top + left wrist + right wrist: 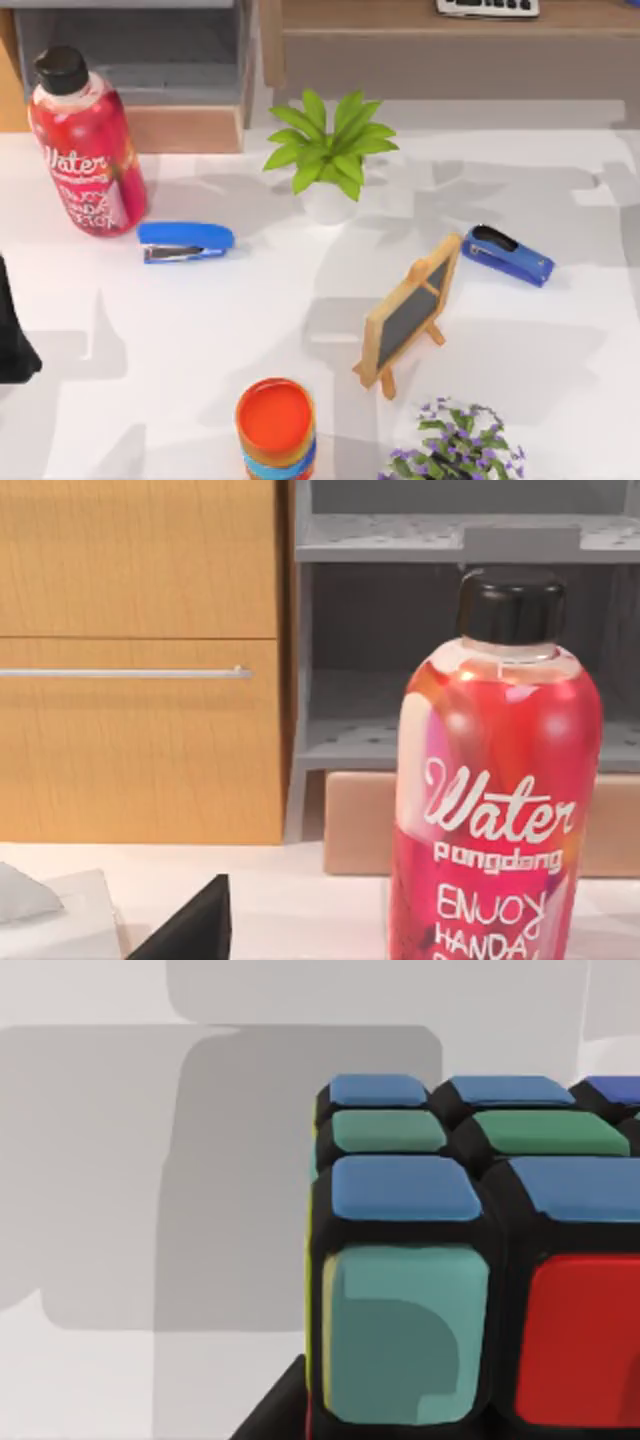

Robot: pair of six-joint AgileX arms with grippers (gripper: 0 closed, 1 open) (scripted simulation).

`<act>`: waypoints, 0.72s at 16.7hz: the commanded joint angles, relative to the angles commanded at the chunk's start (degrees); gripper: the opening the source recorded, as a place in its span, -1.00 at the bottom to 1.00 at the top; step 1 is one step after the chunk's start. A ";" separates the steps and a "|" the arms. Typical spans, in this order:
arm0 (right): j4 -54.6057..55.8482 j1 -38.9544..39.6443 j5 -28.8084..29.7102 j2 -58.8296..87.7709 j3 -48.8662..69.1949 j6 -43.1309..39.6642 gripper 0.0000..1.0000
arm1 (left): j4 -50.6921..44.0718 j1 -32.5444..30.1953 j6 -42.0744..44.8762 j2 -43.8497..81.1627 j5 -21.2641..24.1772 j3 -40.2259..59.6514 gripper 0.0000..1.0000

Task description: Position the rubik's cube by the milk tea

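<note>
- The rubik's cube [470, 1260], with black edges and blue, green, red and pale teal squares, sits very close in front of the right wrist camera. White table [120, 1160] is behind it.
- A dark bit of the right gripper [272, 1412] shows just beside the cube's low corner. I cannot tell how far open the gripper is, or if it has hold of the cube.
- I also cannot tell if the cube rests on the table or is up in the air.
- I think the milk tea is the round cup with the orange top and the blue and orange bands [276, 428]. It stands at the near edge of the table, a bit left of the middle.
- The little wooden chalkboard on legs [408, 315] and the pot of purple flowers [455, 445] are near the cup on its right side. The cube has to get past them without a bump.
- The left side of the cup has more bare table, so that looks like the safer spot.
- To do it well, grab the cube on two flat sides, hold it level, and move slowly.
- Put it down just beside the cup. Don't knock the cup, because it could tip.
- The left arm [12, 335] is parked at the left edge of the table. Its camera looks at the big red water bottle with the black cap [495, 780].
</note>
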 joint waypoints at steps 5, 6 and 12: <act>0.85 -1.01 0.24 1.35 -1.52 -0.12 -1.00 | 0.00 0.00 0.00 0.00 0.00 0.00 1.00; 0.93 -1.27 0.34 1.92 -2.03 -0.13 -1.00 | 0.00 0.00 0.00 0.00 0.00 0.00 1.00; 0.97 -1.49 0.44 2.58 -2.63 -0.14 -0.85 | 0.00 0.00 0.00 0.00 0.00 0.00 1.00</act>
